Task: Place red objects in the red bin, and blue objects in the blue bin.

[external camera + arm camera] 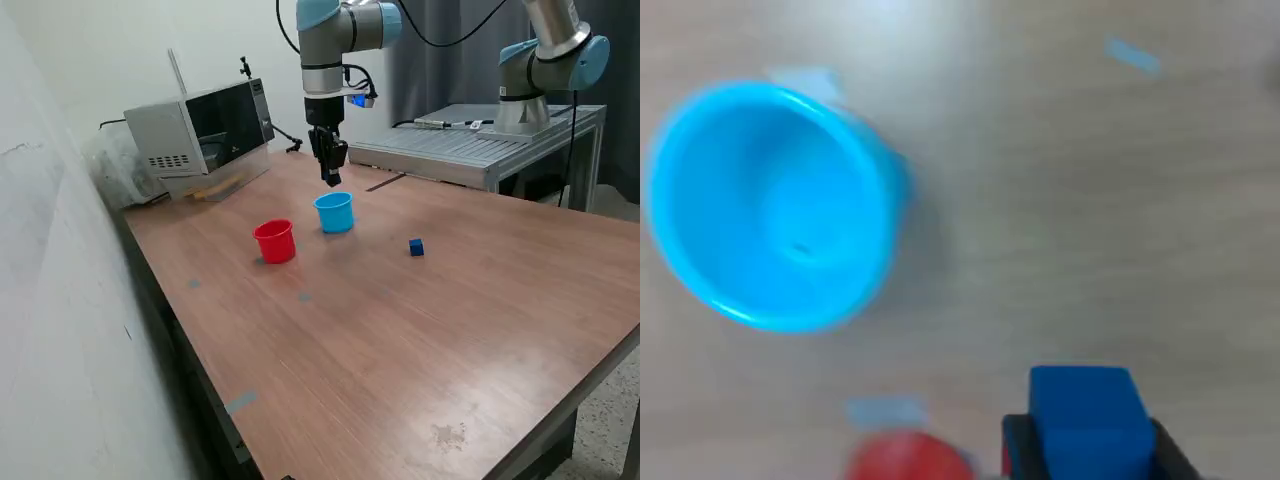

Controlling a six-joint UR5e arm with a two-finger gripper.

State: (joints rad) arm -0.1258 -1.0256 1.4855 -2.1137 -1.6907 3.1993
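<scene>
My gripper hangs just above and behind the light blue bin, shut on a dark blue cube. In the wrist view the cube sits between the two dark fingers, and the blue bin lies off to one side, open and empty as far as I see. The red bin stands beside the blue bin, on the exterior view's left; its rim shows blurred in the wrist view. A second dark blue cube lies on the table on the exterior view's right of the bins. No red cubes are in view.
A grey box-shaped appliance stands at the table's back on the exterior view's left. A second robot arm stands on a metal bench behind the table. A wall runs along the exterior view's left. Small tape marks dot the tabletop.
</scene>
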